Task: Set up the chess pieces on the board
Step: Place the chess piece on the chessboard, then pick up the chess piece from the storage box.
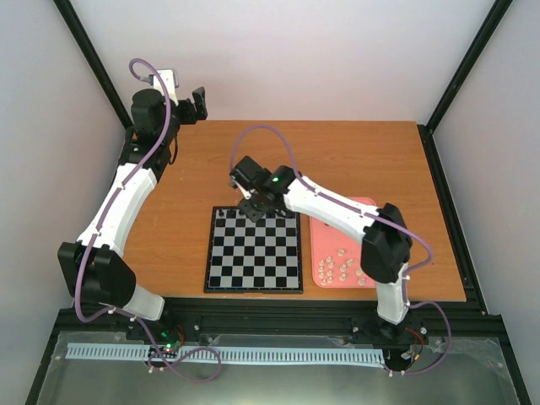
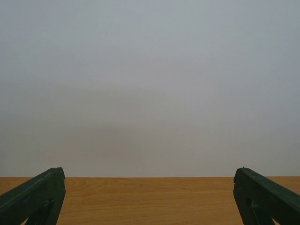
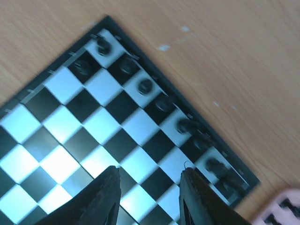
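The right gripper (image 3: 150,171) hangs over the flat square chessboard with black and silvery-grey checks (image 3: 70,122). Its two dark fingers (image 3: 110,197) are parted with only bare squares showing between them, so it is released and grasps nothing. In the top view this gripper (image 1: 253,207) sits at the board's (image 1: 253,249) 12 o'clock edge.

The tiny black chess pieces (image 3: 145,85) stand in a line along that border row. In the right wrist view they run from about 11 o'clock down to 4 o'clock, and one more sits a row inward near the 11 o'clock corner.

The pink rounded rectangular tray (image 1: 321,245) lies at the board's 3 o'clock on the brown wooden table (image 1: 354,160). It holds the small cream-white chess pieces (image 1: 342,268).

The left gripper (image 1: 198,103) is raised at about 11 o'clock of the table, well apart from the board. Its own camera shows the gripper (image 2: 149,172) spread wide, with one green-black finger (image 2: 35,194) at each lower corner. It faces a plain grey wall and carries nothing.
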You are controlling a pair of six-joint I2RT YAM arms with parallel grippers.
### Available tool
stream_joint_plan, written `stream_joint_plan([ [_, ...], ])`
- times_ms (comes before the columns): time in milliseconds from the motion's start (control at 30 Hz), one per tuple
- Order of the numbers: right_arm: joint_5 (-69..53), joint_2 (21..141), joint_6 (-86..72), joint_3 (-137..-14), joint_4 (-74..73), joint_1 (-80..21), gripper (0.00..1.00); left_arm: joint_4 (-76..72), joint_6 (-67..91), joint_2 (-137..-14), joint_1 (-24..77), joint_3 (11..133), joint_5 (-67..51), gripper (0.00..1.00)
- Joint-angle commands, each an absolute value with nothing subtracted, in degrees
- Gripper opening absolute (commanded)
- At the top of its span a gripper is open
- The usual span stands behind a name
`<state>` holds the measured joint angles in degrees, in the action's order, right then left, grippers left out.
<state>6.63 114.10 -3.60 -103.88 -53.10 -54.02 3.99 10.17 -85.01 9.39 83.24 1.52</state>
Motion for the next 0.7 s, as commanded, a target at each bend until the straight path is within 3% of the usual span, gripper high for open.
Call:
stream_joint_plan([
  [0, 13.13, 107.20, -7.84, -94.97, -50.27, -50.13, 0.43, 2.91, 9.18, -85.61, 9.50, 83.96, 1.36, 1.00],
  [300, 14.61, 96.52, -13.36, -75.86, -44.14, -37.68, 0.52, 2.83, 9.40, -86.34, 9.49, 84.34, 0.07, 1.00],
  [667, 15.63, 100.04, -15.19, -71.62, -43.29, -32.82, 0.46, 2.75, 9.67, -87.16, 9.50, 84.70, -0.81, 1.00],
])
